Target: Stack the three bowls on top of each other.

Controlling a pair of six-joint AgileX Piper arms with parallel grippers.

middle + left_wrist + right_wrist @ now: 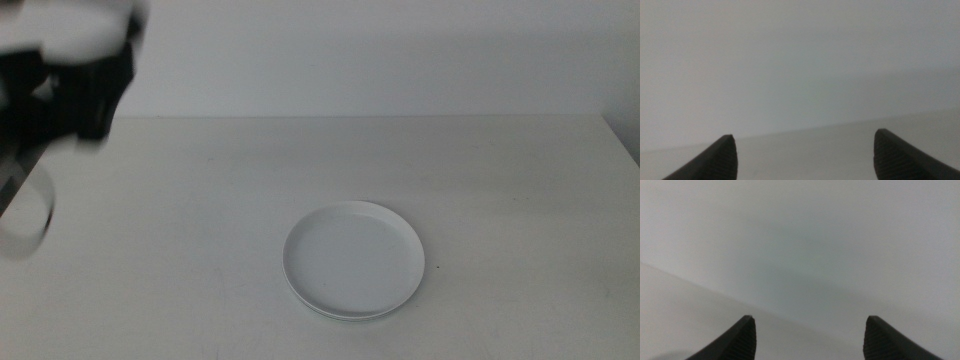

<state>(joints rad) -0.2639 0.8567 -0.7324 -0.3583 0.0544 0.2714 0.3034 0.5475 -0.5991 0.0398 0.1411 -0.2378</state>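
Middle view first: there's a white bowl [353, 259] sitting on the pale table [200, 200], a bit right of center and toward the near edge. Under its near rim you can just make out a second edge peeking out, so it looks like it's sitting on top of at least one more bowl, but I honestly can't tell the color or how many are under there. The left arm [65, 75] is up in the far left corner, blurry, dark body with white casing, well apart from the bowl. Can't see its gripper tips from this angle. A white wall [400, 50] runs behind the table.

Left wrist view: the left gripper [802, 150] has its two dark jaws spread wide, nothing between them, just table edge and blank wall beyond.

Right wrist view: the right gripper [807, 332] has its jaws only partly open with nothing in them, pointing at table surface and wall. This arm doesn't show in the middle view at all.
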